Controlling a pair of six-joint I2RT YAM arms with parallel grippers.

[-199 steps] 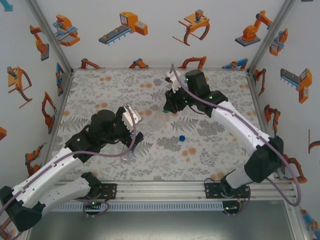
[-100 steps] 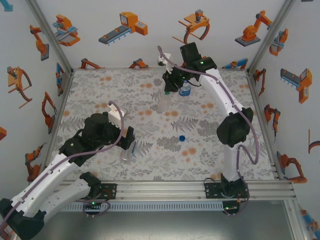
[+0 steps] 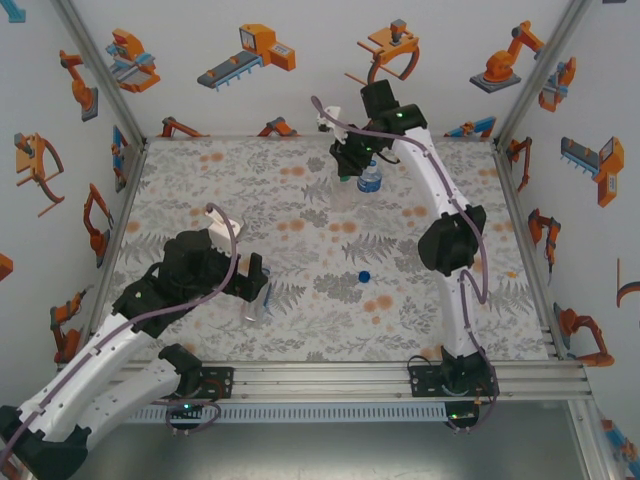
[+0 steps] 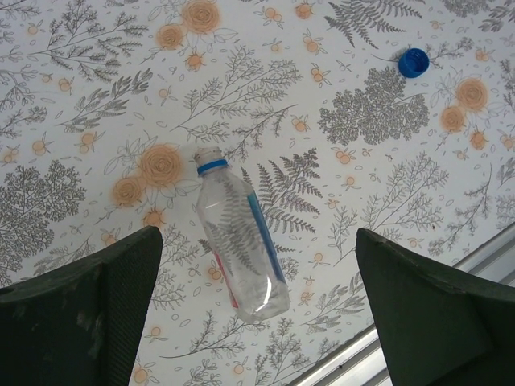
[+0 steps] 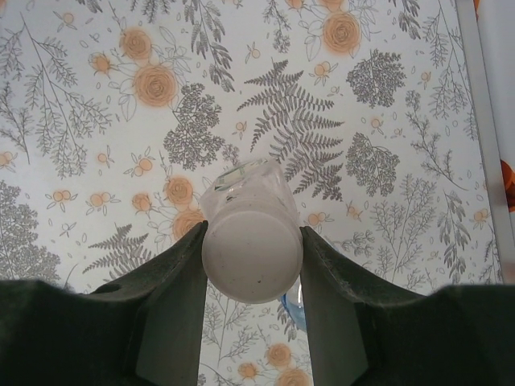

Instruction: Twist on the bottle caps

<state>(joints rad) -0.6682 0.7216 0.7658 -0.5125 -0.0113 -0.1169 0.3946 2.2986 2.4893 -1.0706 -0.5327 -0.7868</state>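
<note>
Below the left hand [image 4: 257, 233], a lying bottle [image 4: 241, 241] rests on the flowered counter [image 3: 200, 180]. In the left wrist view it sits between the two fingers, touching neither, and its open, blue-ringed neck points toward 11 o'clock. The hand hangs above it with its jaws spread wide and nothing in them. A blue cap [image 4: 414, 62] lies by itself on the counter, well apart from this bottle at about 1 o'clock.

At the far side of the counter, the right hand [image 5: 253, 233] is partly closed, both fingers pressed against a white cap [image 5: 252, 261]. That cap sits on top of a clear bottle [image 5: 241, 183], which stands directly under the hand. In the top view a blue-labelled bottle [image 3: 370, 180] stands upright just beside this hand, at about 4 o'clock.
</note>
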